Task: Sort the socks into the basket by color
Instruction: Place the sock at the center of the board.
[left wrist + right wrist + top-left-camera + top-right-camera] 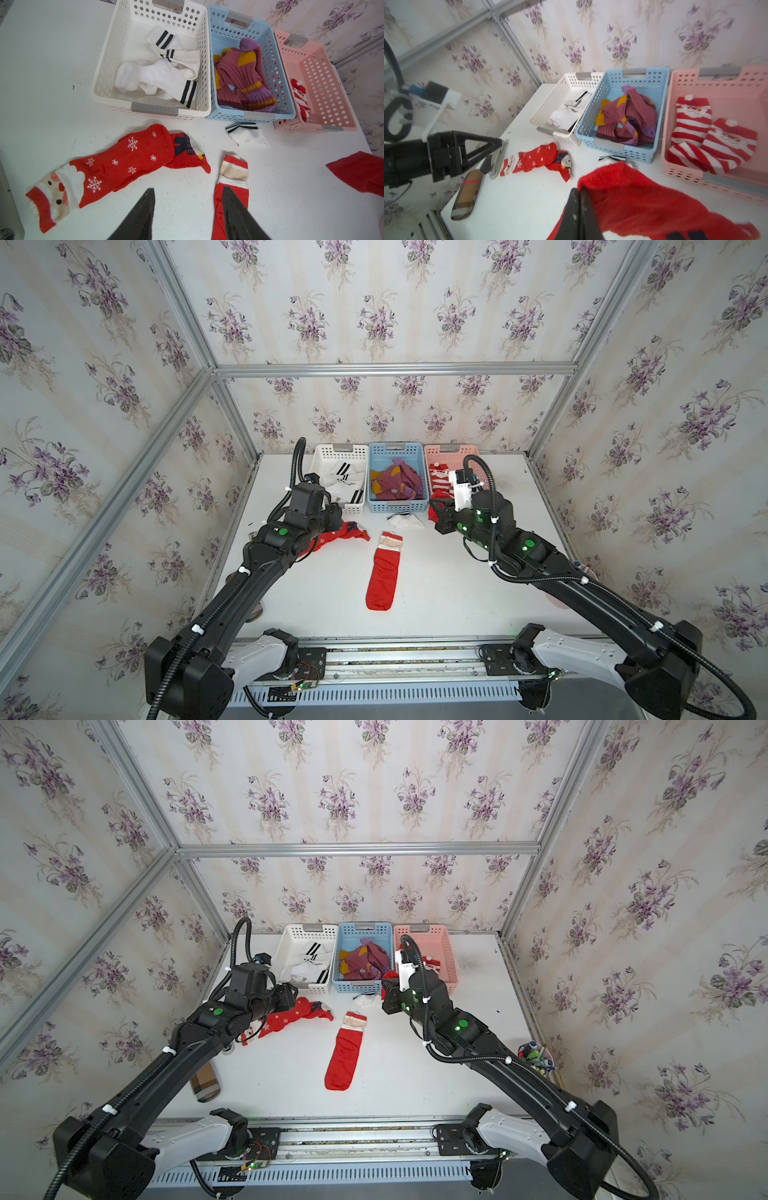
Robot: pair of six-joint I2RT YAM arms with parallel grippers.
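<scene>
Right wrist view — right gripper (pixel 579 190) clamps a red sock (pixel 643 203) aloft; left gripper (pixel 189 188) hovers half-open over the table (pixel 62 62).

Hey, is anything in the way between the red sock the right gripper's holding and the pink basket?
Nothing visible blocks it. The right gripper is shut on the red sock just short of the pink basket; only its near wall needs clearing. Two striped Santa socks lie inside, with room left.
</scene>
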